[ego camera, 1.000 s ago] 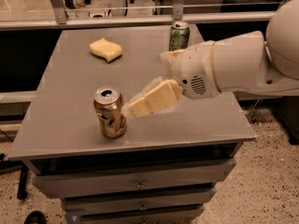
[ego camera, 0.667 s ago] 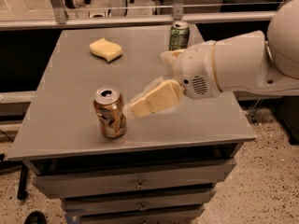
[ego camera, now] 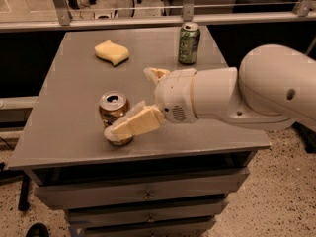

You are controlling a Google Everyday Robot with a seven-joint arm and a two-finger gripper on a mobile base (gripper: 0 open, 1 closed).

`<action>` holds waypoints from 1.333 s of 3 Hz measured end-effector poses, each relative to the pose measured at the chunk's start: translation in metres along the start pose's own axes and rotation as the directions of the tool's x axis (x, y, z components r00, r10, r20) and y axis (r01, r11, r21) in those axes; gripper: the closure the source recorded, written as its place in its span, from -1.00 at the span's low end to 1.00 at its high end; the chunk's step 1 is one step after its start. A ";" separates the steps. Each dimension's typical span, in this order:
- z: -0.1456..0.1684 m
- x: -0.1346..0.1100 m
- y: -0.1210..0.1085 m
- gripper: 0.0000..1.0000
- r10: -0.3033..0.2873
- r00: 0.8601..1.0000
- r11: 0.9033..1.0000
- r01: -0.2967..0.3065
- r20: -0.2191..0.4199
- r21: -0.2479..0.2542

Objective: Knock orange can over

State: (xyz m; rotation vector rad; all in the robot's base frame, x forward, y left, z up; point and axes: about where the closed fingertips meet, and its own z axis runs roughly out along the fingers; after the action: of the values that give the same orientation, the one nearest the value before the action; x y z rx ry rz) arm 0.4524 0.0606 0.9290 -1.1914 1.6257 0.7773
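Observation:
The orange can stands upright near the front left of the grey table. It has a copper body and an open silver top. My gripper reaches in from the right with its jaws spread wide. Its near finger lies across the front of the can's lower half. Its far finger is behind and to the right of the can, apart from it. The can sits roughly between the two fingers.
A green can stands upright at the table's back right. A yellow sponge lies at the back left. The table's front edge is just below the orange can, with drawers underneath. A glass rail runs behind the table.
My gripper has moved left towards the orange can. Its near finger now overlaps the can's front, where before it was just to the can's right. The can still stands upright.

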 end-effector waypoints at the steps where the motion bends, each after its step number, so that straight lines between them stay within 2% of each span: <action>1: 0.027 0.004 0.008 -1.00 -0.020 0.998 0.999 0.022 0.061 -0.025; 2: 0.052 0.006 0.017 -1.00 -0.045 0.994 0.997 0.051 0.099 -0.060; 3: 0.058 0.020 0.016 -1.00 -0.057 0.992 0.996 0.064 0.110 -0.064; 4: 0.052 0.028 0.006 -1.00 -0.079 0.990 0.995 0.086 0.117 -0.048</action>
State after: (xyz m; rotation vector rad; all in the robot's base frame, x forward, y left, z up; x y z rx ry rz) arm 0.4610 0.0981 0.8843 -1.2213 1.4611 0.8253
